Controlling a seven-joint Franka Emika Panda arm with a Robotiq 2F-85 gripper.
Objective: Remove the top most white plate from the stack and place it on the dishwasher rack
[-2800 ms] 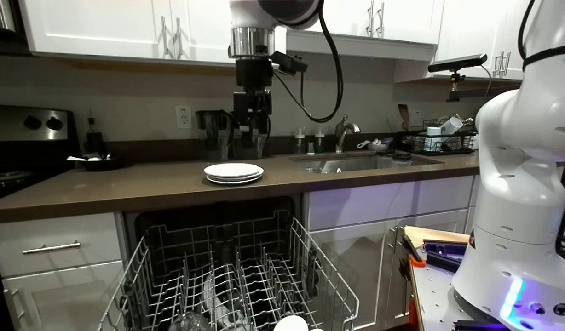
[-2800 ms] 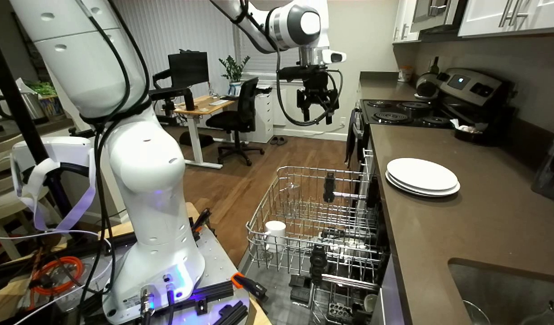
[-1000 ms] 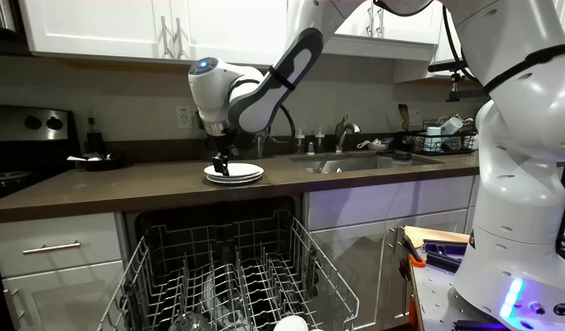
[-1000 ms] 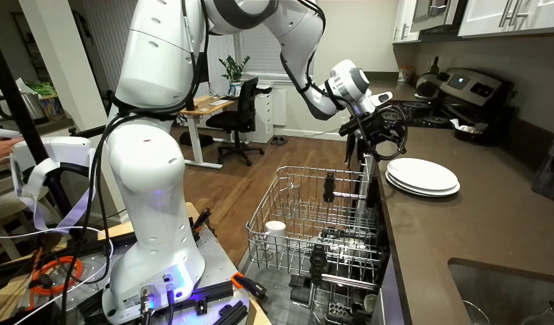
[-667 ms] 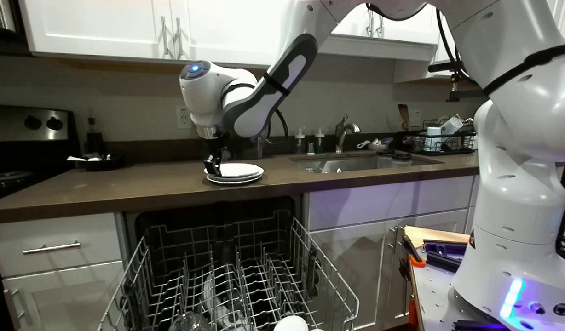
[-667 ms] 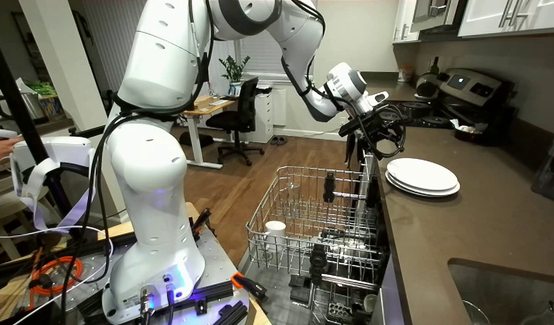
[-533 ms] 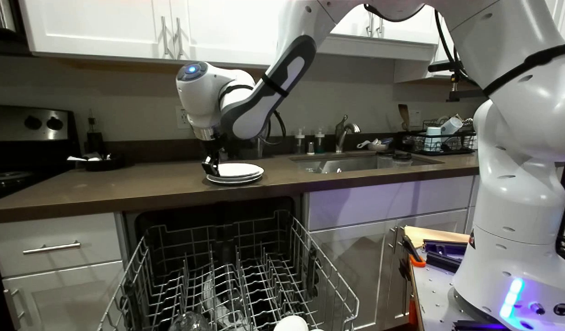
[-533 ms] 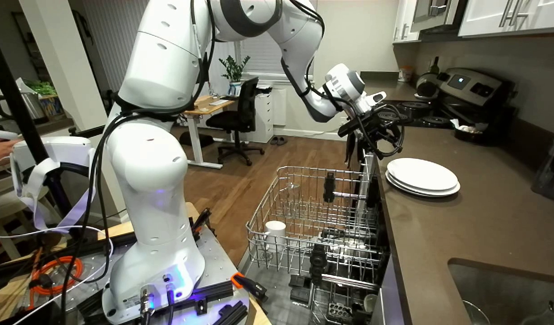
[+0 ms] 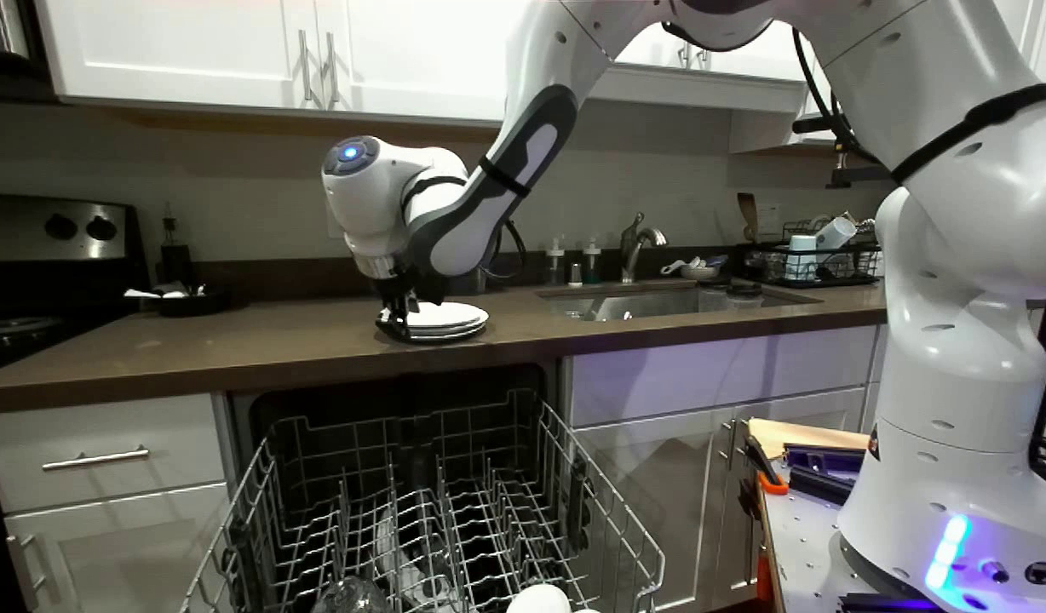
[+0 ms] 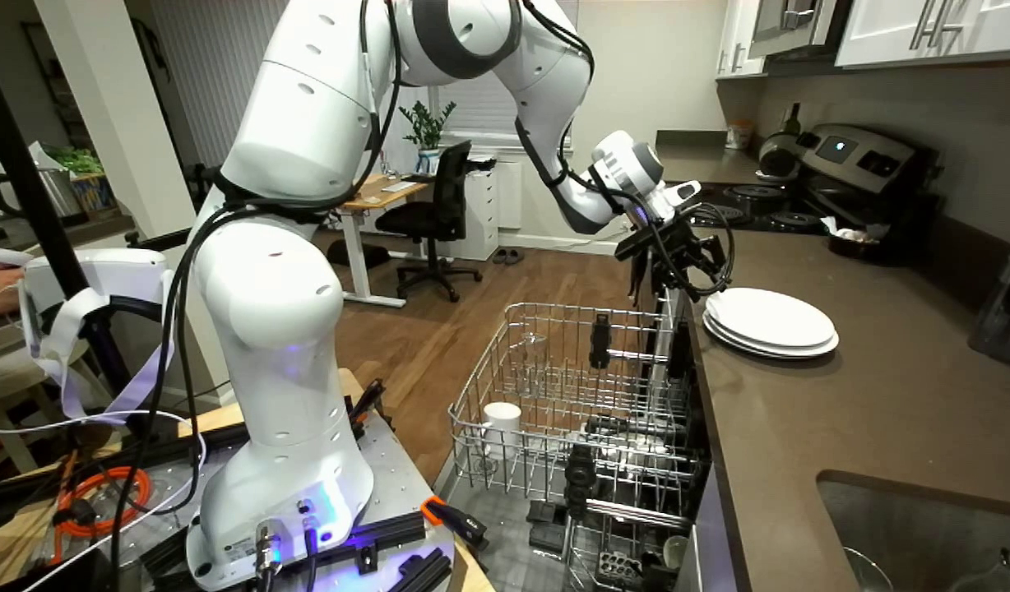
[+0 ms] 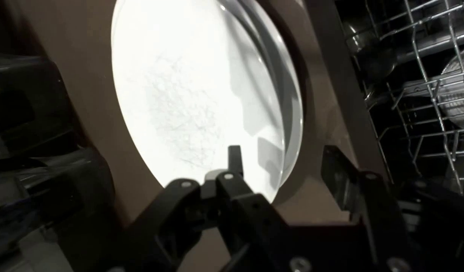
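The top most white plate (image 9: 446, 315) lies flat on the stack (image 9: 459, 333) of round white plates on the counter. It shows in both exterior views, also here (image 10: 770, 316), and fills the middle of the wrist view (image 11: 186, 94). My gripper (image 9: 393, 322) is low at the stack's stove-side edge. In the wrist view my gripper (image 11: 283, 155) is open and empty, one finger over the top plate, the other beyond the rims toward the rack. Whether a finger touches a plate cannot be told. The dishwasher rack (image 9: 604, 483) is pulled out below the counter, also seen here (image 10: 554, 306).
A white cup (image 10: 502, 421) and glassware (image 9: 351, 596) sit in the rack. The counter's front edge (image 9: 318, 368) lies between stack and rack. A dark pitcher (image 11: 47, 151) stands behind the stack. The sink (image 9: 659, 305) and faucet (image 9: 632, 247) are beyond the plates.
The arm has swung from high above down to the stack's stove-side edge. In the last second the gripper has moved slightly toward the stove and lower. The plates have not moved.
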